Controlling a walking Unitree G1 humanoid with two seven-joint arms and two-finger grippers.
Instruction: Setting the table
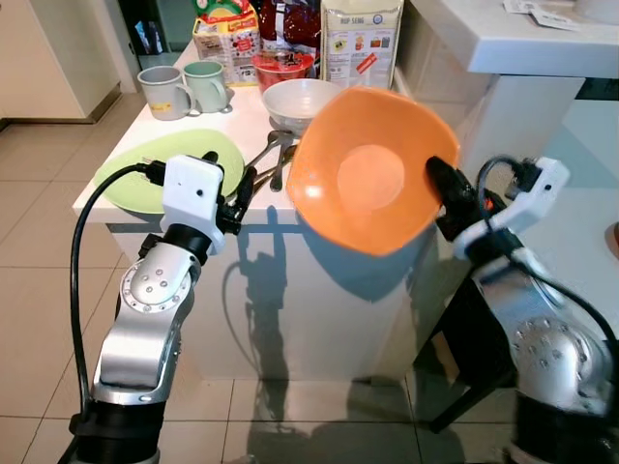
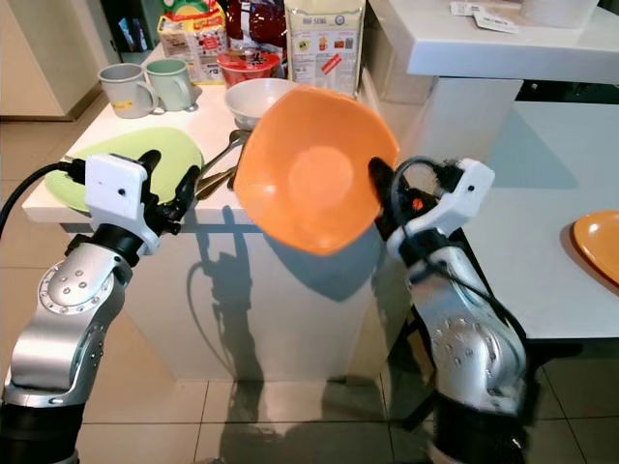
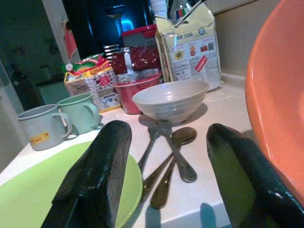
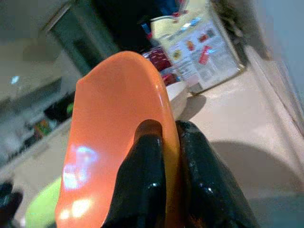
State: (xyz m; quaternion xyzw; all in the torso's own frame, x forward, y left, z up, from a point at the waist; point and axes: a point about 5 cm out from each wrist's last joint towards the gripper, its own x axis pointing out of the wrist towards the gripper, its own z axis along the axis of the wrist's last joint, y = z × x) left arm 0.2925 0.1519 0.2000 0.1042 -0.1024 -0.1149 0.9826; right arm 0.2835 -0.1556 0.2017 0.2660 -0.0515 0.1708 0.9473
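The right claw (image 1: 443, 198) is clamped on the rim of an orange bowl (image 1: 368, 174), one finger inside the rim and one outside, as the right wrist view shows close up. The bowl hangs in the air, tilted so its hollow faces the camera, in front of the near edge of the white desk (image 1: 253, 116) and off its right corner, touching nothing but the claw. The left claw (image 1: 242, 188) hovers at the desk's near edge with its fingers (image 3: 99, 171) spread apart and holding nothing, just beside a green plate (image 1: 145, 179) that lies flat on the near left part of the desk. Between the fingers, the left wrist view shows a few spoons (image 3: 168, 161) lying together on the desk, right of the plate. Behind them stands a white bowl (image 1: 302, 100), upright. Two mugs (image 1: 184, 89), one grey and one pale green, stand side by side at the far left. Along the back stand food packets (image 1: 360, 41) and a red tub (image 1: 282, 68). Another orange plate (image 2: 597, 246) rests on a white surface far to the right.
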